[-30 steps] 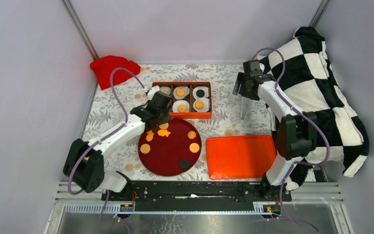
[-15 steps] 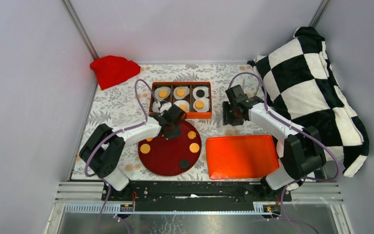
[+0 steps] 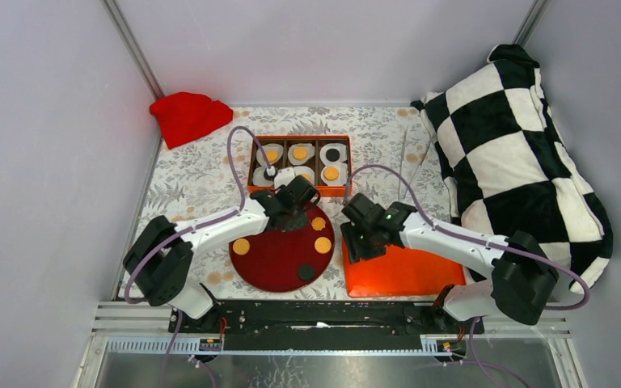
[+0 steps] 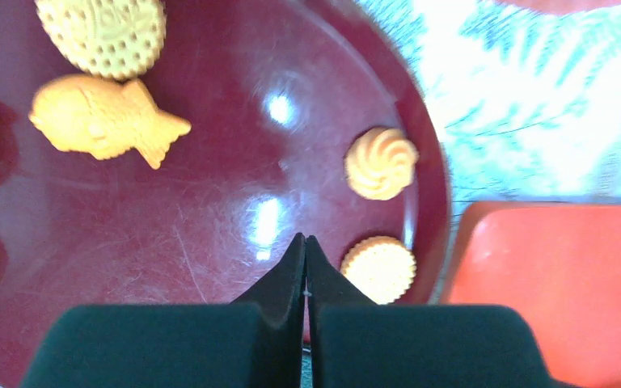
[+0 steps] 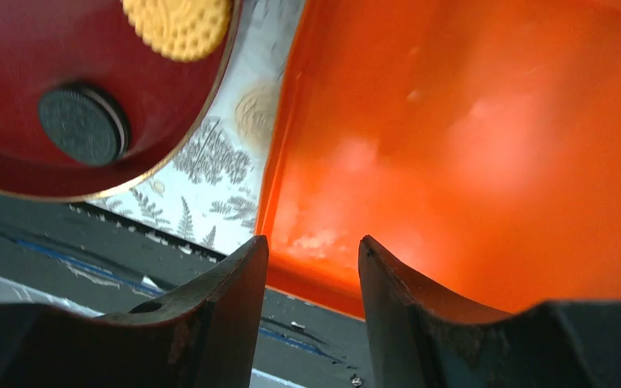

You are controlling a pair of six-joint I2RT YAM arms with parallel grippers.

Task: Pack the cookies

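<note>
Arms closing in on the plate and the tray inside 1 second
Left tool (image 4: 304,241) has slid off the box (image 3: 299,137) side onto the red plate (image 3: 271,263), fingers pressed together and holding nothing, tip just beside a round cookie (image 4: 380,267) with a fish cookie (image 4: 105,117) further off; right tool (image 5: 311,242) has swung down from the far worktop to the near-left corner of the orange tray (image 3: 404,267), parted and empty. Several cookies (image 3: 323,244) lie on the plate and most paper cups (image 3: 300,152) in the box hold 1, so another pick looks imminent
</note>
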